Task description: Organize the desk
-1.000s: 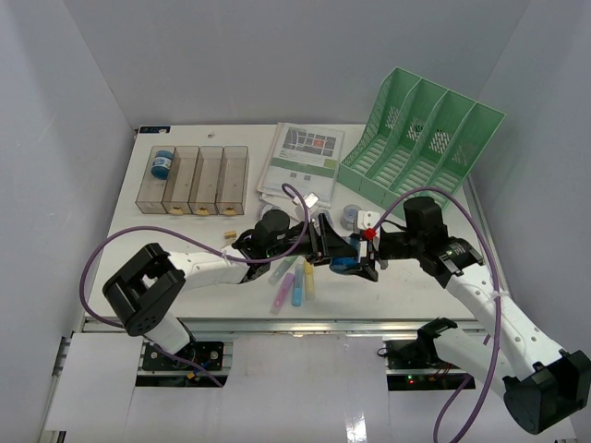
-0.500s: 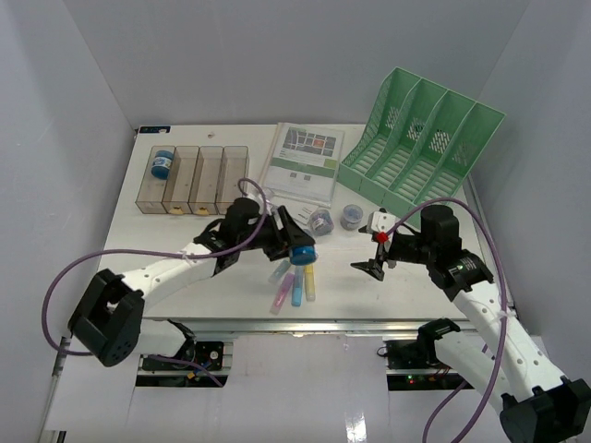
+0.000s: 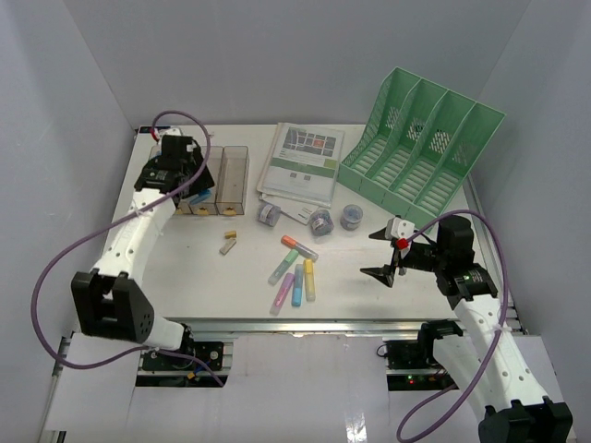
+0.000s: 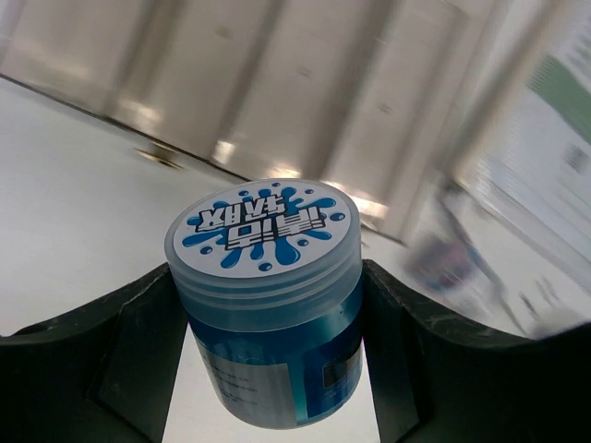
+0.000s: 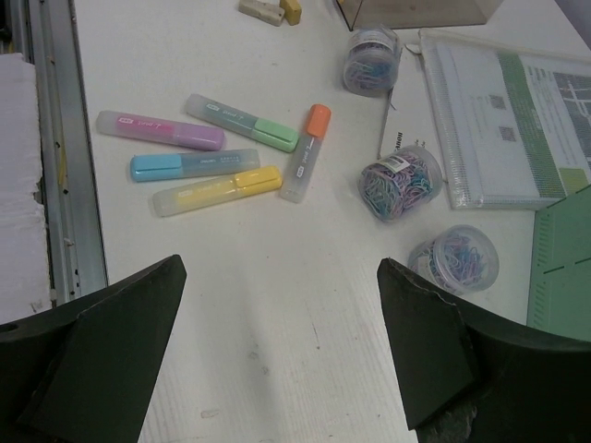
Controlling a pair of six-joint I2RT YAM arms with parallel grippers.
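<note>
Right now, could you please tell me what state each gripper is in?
Left gripper: closed on the blue jar.
Right gripper: open, holding nothing.

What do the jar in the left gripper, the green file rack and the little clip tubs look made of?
Jar: plastic, probably; frosted translucent lid with ribbed rim, glossy blue printed wrap on the body.
File rack: moulded plastic, matte green, thin dividers with punched slots.
Clip tubs: clear hard plastic, it seems; coloured paperclips show through the walls.
</note>
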